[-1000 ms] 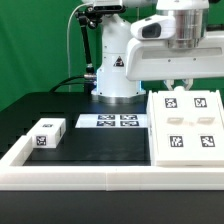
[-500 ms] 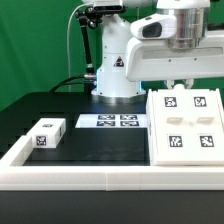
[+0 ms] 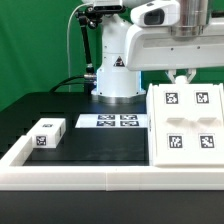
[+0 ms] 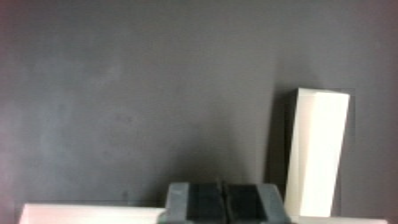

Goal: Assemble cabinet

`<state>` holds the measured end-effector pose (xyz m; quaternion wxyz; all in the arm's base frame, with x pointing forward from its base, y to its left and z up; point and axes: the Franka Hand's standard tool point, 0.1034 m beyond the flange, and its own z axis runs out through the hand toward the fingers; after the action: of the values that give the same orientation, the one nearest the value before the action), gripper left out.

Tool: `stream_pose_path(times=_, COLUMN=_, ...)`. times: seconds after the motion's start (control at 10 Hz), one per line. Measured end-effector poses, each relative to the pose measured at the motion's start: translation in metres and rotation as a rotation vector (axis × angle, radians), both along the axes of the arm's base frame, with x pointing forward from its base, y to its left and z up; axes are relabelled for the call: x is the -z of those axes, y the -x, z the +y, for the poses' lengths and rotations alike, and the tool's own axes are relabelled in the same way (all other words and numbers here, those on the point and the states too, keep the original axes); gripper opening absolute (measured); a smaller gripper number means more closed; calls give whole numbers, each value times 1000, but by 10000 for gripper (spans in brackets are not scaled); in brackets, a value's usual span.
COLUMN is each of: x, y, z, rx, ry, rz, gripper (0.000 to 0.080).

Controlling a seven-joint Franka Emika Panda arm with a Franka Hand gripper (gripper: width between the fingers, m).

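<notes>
Cabinet [image 3: 186,125] lies on black table [image 3: 100,145] before green curtain [image 3: 40,40].

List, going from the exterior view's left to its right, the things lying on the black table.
small white tagged block → marker board → cabinet

End effector [image 3: 181,76] hangs pointing down, closed, empty.
</notes>
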<state>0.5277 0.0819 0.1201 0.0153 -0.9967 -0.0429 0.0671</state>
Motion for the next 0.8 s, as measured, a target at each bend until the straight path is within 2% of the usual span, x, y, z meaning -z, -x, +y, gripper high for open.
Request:
stream_pose_path(times=0.3, x=2, y=1, z=0, rx=0, ry=0, rz=-3, gripper=2)
stream_pose_path(times=0.4, x=12, y=6, z=0, rx=1, ry=-3, rz=-28, gripper=2)
stream_pose_path(times=0.5, x=12, y=11, z=-1, rx=0, ry=-1, rz=-19, gripper=2)
stream_pose_path(times=0.8, x=-1, y=9, z=-3, rx=-3, ry=0, rz=-28, gripper=2)
